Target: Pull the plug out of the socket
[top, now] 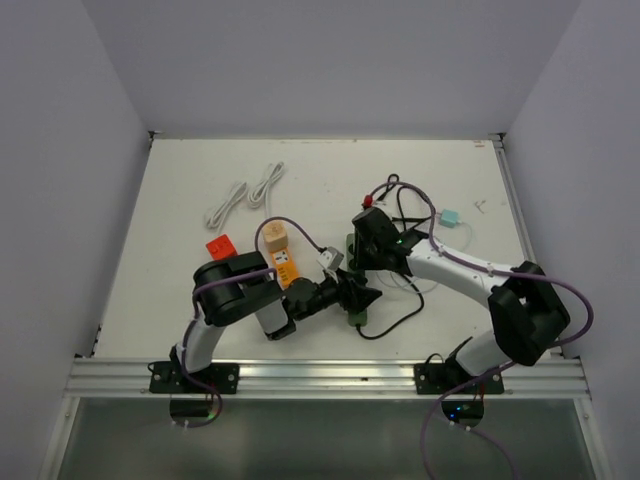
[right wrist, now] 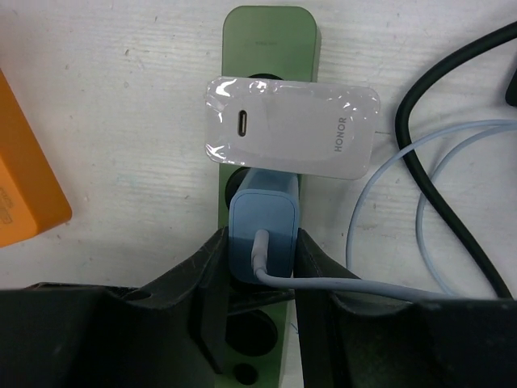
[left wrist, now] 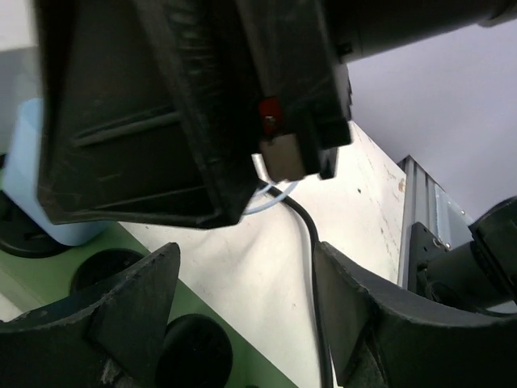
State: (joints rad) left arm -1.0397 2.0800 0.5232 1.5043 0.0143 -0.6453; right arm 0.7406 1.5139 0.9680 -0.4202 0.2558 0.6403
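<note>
The green socket strip [right wrist: 266,32] lies lengthwise on the white table. A white charger [right wrist: 291,129] is plugged into it. Just below is a light blue plug [right wrist: 264,230] with a pale cable, pulled out of the strip. My right gripper [right wrist: 262,250] is shut on the blue plug, one finger on each side. In the top view the right gripper [top: 362,262] is over the strip's [top: 358,318] middle. My left gripper [top: 362,298] stands open at the strip's near end. In the left wrist view its fingers [left wrist: 129,307] straddle bare table, the strip's edge [left wrist: 153,263] and a black cable [left wrist: 311,242].
An orange block [top: 283,262] and a red block [top: 221,246] lie left of the strip. Two white cables [top: 245,195] rest at the back left. Black and pale cables [top: 405,290] loop right of the strip, and a small teal piece [top: 449,217] lies farther right.
</note>
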